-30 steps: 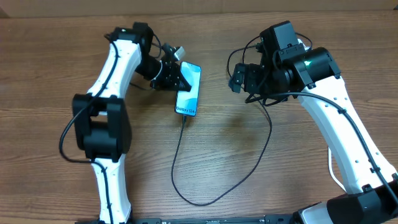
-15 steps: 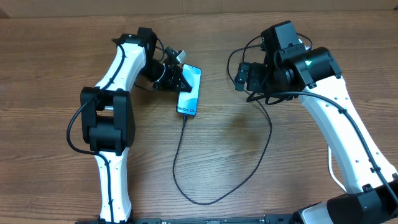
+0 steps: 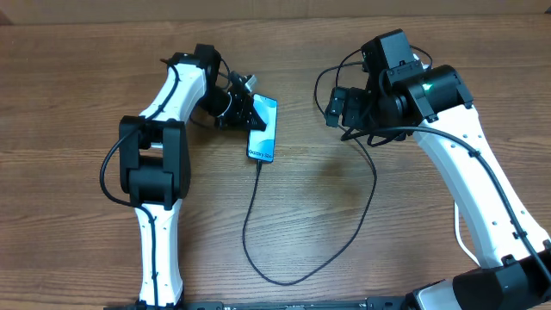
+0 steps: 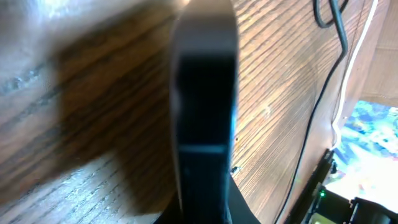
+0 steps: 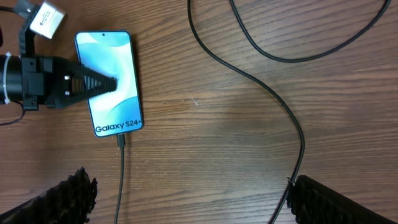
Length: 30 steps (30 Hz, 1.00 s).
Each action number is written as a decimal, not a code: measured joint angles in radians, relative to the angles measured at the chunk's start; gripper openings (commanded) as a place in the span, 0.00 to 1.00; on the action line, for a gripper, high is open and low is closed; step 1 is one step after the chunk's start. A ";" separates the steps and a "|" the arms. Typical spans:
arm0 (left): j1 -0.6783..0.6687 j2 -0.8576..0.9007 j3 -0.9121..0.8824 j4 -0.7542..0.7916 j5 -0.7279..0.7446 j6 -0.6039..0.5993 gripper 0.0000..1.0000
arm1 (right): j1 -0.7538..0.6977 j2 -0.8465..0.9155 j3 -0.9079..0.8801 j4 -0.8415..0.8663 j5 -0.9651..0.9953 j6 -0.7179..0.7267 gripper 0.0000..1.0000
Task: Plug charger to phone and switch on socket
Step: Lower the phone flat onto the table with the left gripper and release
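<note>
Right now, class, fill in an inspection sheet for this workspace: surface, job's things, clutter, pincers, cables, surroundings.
Surface: bare wooden table.
Job's things: phone held in the left pincer, screen up; socket not in view.
Clutter: nothing seen.
Pincers: left pincer shut on the phone, tip over its screen; right pincer open, empty, above the table.
Cables: black charger has its tip at the phone's lower edge, apparently plugged in; the rest loops across the table.
Surroundings: pale strip beyond the far edge.
</note>
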 measured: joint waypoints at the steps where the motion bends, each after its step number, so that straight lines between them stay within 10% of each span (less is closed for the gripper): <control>1: 0.000 0.000 0.000 0.000 0.000 0.000 0.04 | 0.000 0.000 0.000 0.000 0.000 0.000 1.00; 16: 0.000 0.000 0.000 0.005 -0.099 -0.007 0.15 | 0.000 0.000 0.000 -0.002 0.000 0.026 1.00; 30: -0.005 -0.009 0.016 -0.019 -0.214 -0.021 0.66 | 0.000 0.000 0.000 -0.010 0.000 0.028 1.00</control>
